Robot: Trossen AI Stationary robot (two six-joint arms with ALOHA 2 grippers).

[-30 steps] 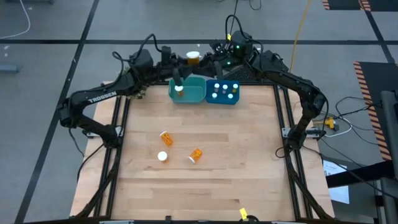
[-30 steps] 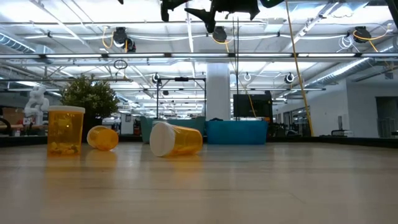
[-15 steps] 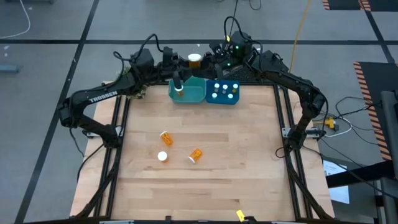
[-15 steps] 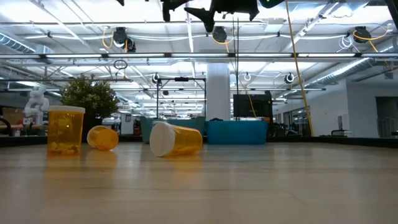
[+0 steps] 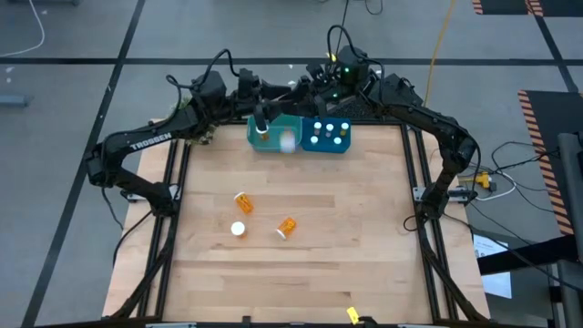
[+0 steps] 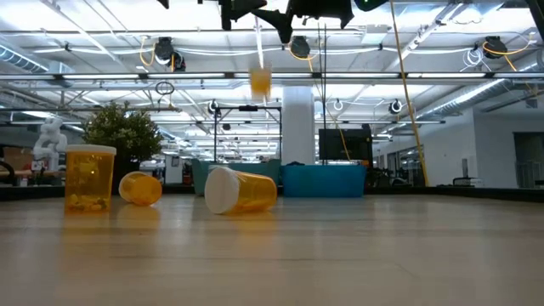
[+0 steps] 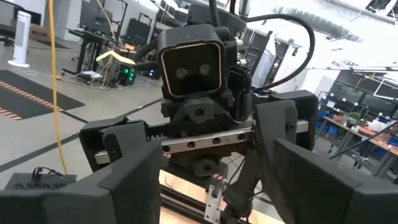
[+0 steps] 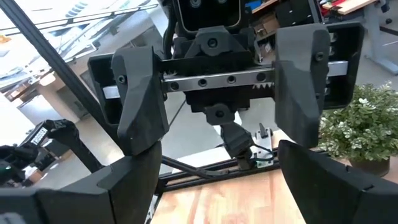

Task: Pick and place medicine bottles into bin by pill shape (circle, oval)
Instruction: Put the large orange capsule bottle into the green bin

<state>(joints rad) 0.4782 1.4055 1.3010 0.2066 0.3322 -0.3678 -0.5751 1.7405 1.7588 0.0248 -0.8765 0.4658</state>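
a medicine bottle (image 6: 260,82), blurred, hangs in mid-air above the teal bin (image 5: 276,133) at the table's (image 5: 364,237) far edge, beside the blue bin (image 5: 326,137). both the left gripper (image 5: 258,89) and right gripper (image 5: 310,89) face each other there, fingers apart and empty. three bottles (image 5: 243,201) near the table's middle look light, stiff and smooth, best gripped across the orange body.

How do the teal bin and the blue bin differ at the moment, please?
The teal bin lies left of the blue bin in the high view. The teal bin shows one standing white-capped bottle; the blue bin shows several white caps. Both are open-topped, side by side at the table's far edge.
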